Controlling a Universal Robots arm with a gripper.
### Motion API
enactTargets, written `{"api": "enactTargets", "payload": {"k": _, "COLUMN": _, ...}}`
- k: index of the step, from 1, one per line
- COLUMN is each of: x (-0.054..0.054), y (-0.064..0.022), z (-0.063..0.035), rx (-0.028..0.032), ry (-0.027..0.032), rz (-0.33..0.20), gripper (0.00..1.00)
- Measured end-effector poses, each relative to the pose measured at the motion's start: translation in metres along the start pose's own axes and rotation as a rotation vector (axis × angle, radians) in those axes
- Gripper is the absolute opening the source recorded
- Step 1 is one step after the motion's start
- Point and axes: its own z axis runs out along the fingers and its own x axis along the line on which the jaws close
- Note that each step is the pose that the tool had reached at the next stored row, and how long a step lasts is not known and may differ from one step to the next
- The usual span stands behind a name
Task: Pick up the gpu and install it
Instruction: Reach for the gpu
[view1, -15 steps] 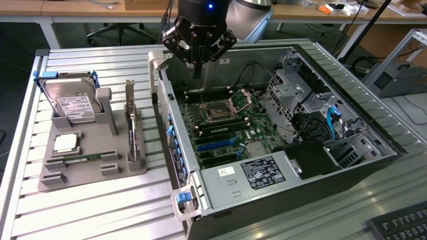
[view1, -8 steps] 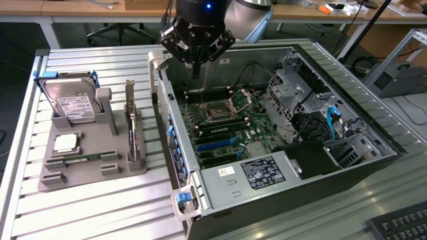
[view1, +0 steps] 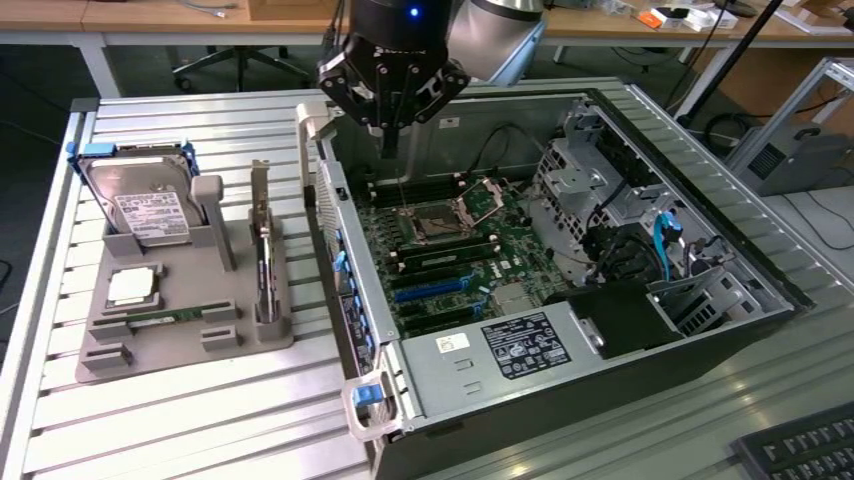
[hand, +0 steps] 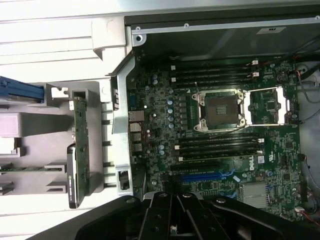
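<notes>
On the ribbed metal table (view1: 200, 120), a grey moulded holder (view1: 174, 345) near its edge on the exterior view's left carries a silver hard drive (view1: 144, 210) and the thin dark gpu (view1: 271, 270) standing on edge, well apart from the black gripper (view1: 388, 140), closed and empty above the open steel case (view1: 601, 400).

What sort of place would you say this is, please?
Most likely a robotics lab or workshop: an open computer case lies on a slatted metal table beside a grey fixture holding spare parts, with wooden desks and an office chair behind.
</notes>
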Motion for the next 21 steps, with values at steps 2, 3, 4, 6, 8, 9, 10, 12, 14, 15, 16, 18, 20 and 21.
{"api": "enactTargets", "payload": {"k": 2, "x": 0.0005, "y": 0.0, "z": 0.0, "rx": 0.0, "ry": 0.0, "rz": 0.0, "gripper": 0.11}}
{"api": "enactTargets", "payload": {"k": 3, "x": 0.0007, "y": 0.0, "z": 0.0, "rx": 0.0001, "ry": 0.0, "rz": 0.0, "gripper": 0.11}}
{"api": "enactTargets", "payload": {"k": 4, "x": 0.0009, "y": -0.0001, "z": 0.0, "rx": 0.0, "ry": 0.0, "rz": 0.0, "gripper": 0.11}}
{"api": "enactTargets", "payload": {"k": 6, "x": 0.0013, "y": -0.0001, "z": 0.0, "rx": 0.0, "ry": 0.0, "rz": 0.0, "gripper": 0.11}}
{"api": "enactTargets", "payload": {"k": 8, "x": 0.0019, "y": -0.0002, "z": 0.0, "rx": 0.0, "ry": 0.0, "rz": 0.0, "gripper": 0.11}}
{"api": "enactTargets", "payload": {"k": 9, "x": 0.0022, "y": -0.0002, "z": -0.0001, "rx": 0.0001, "ry": 0.0, "rz": 0.0, "gripper": 0.11}}
{"api": "enactTargets", "payload": {"k": 10, "x": 0.0026, "y": -0.0003, "z": 0.0, "rx": 0.0, "ry": 0.0, "rz": 0.0, "gripper": 0.11}}
{"api": "enactTargets", "payload": {"k": 12, "x": 0.0035, "y": -0.0003, "z": -0.0001, "rx": 0.0001, "ry": 0.0, "rz": 0.0, "gripper": 0.11}}
{"api": "enactTargets", "payload": {"k": 14, "x": 0.0044, "y": -0.0004, "z": -0.0001, "rx": 0.0, "ry": -0.0001, "rz": 0.0, "gripper": 0.11}}
{"api": "enactTargets", "payload": {"k": 15, "x": 0.0049, "y": -0.0004, "z": -0.0001, "rx": 0.0, "ry": -0.0001, "rz": 0.0, "gripper": 0.11}}
{"api": "enactTargets", "payload": {"k": 16, "x": 0.0054, "y": -0.0005, "z": -0.0001, "rx": 0.0, "ry": 0.0, "rz": 0.0, "gripper": 0.11}}
{"api": "enactTargets", "payload": {"k": 18, "x": 0.0065, "y": -0.0006, "z": -0.0002, "rx": 0.0, "ry": 0.0, "rz": 0.0, "gripper": 0.11}}
{"api": "enactTargets", "payload": {"k": 20, "x": 0.009, "y": -0.0007, "z": -0.0002, "rx": 0.0, "ry": 0.0, "rz": 0.0, "gripper": 0.11}}
{"api": "enactTargets", "payload": {"k": 21, "x": 0.0095, "y": -0.0007, "z": -0.0002, "rx": 0.0, "ry": -0.0001, "rz": 0.0, "gripper": 0.11}}
